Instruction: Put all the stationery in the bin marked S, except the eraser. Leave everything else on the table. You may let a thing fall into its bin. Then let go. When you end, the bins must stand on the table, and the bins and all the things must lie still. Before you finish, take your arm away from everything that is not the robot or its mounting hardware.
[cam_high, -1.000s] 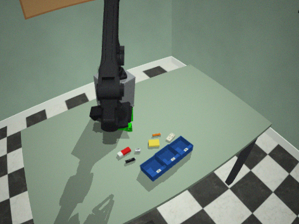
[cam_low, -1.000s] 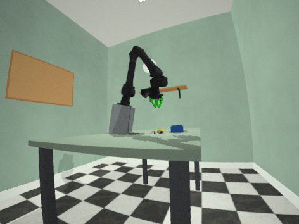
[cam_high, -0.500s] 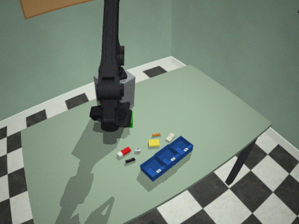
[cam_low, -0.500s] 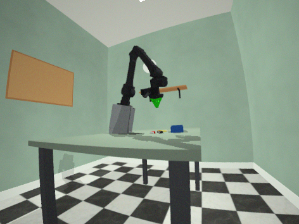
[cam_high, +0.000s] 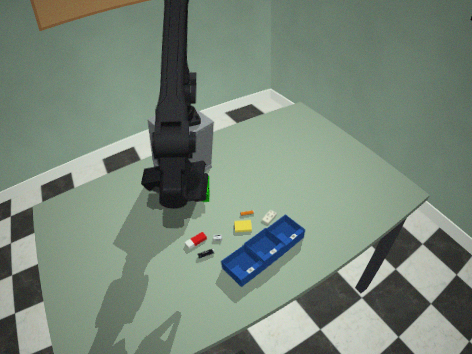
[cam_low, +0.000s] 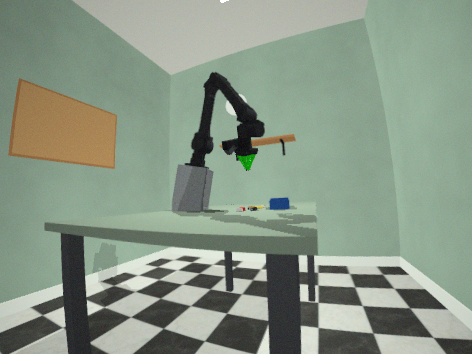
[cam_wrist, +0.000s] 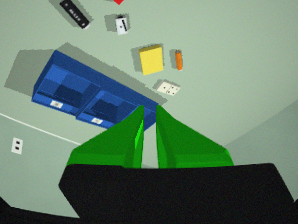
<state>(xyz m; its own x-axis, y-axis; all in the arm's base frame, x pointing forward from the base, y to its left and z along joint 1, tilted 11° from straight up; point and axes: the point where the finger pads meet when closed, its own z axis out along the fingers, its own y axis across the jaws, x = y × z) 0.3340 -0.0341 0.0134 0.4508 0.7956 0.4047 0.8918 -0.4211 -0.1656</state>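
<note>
My gripper (cam_low: 246, 162) hangs high above the table with its green fingers shut and nothing between them; it also shows in the wrist view (cam_wrist: 149, 111). Below lies a blue bin with three compartments (cam_high: 263, 248), whose labels are too small to read. Beside it lie a yellow pad (cam_high: 243, 226), a small orange stick (cam_high: 246, 213), a white dotted block (cam_high: 269, 216), a red and white eraser-like block (cam_high: 195, 240), a small grey and white clip-like thing (cam_high: 217, 237) and a black bar (cam_high: 205, 254). The wrist view shows the bin (cam_wrist: 89, 96) and the yellow pad (cam_wrist: 150, 60).
The arm's grey base block (cam_high: 200, 142) stands at the back of the table. The table's front edge runs just past the bin. A wooden shelf (cam_low: 272, 140) hangs on the far wall.
</note>
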